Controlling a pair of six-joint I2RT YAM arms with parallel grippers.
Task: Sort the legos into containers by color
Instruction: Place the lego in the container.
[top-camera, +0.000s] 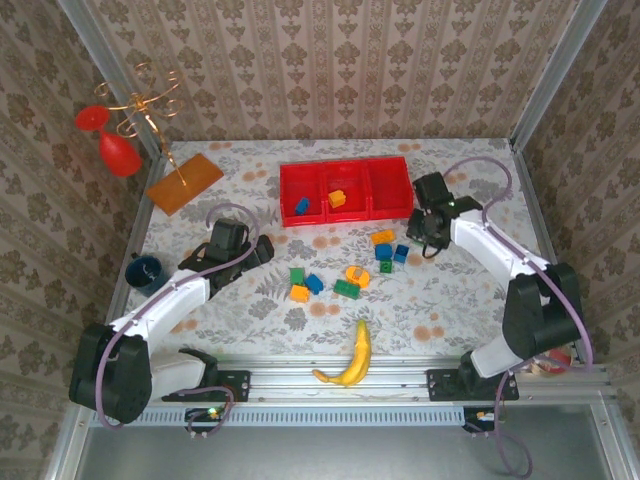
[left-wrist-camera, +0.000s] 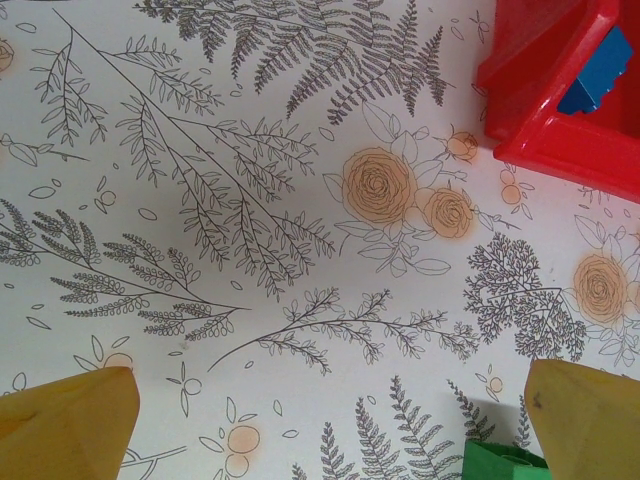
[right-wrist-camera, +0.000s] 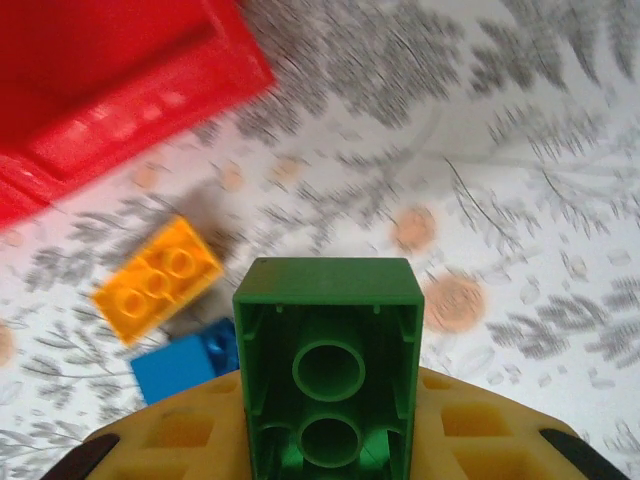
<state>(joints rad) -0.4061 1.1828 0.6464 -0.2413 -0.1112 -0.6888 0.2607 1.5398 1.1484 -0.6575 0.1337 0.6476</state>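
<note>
Holding a green brick (right-wrist-camera: 328, 350) by its sides, your right tool (top-camera: 429, 233) keeps the hollow underside turned toward the wrist camera. It holds the brick clear of the bench (top-camera: 470, 160), just off the right end of the red tray (top-camera: 345, 170), which sits toward the bench's far edge. This looks like a carry to the right compartment (top-camera: 391, 185), since the left compartment holds a blue brick (top-camera: 302, 205) and the middle one an orange brick (top-camera: 337, 198). Your left tool (left-wrist-camera: 328, 415) stands wide with nothing between its yellow fingertips (left-wrist-camera: 65, 420). It is low over the bench near the tray's left near corner, probably placed for a pick. The loose legos (top-camera: 346, 272) lie scattered mid-bench. No brand or label is readable, and the stud marks on the loose orange brick (right-wrist-camera: 157, 278) are too blurred.
</note>
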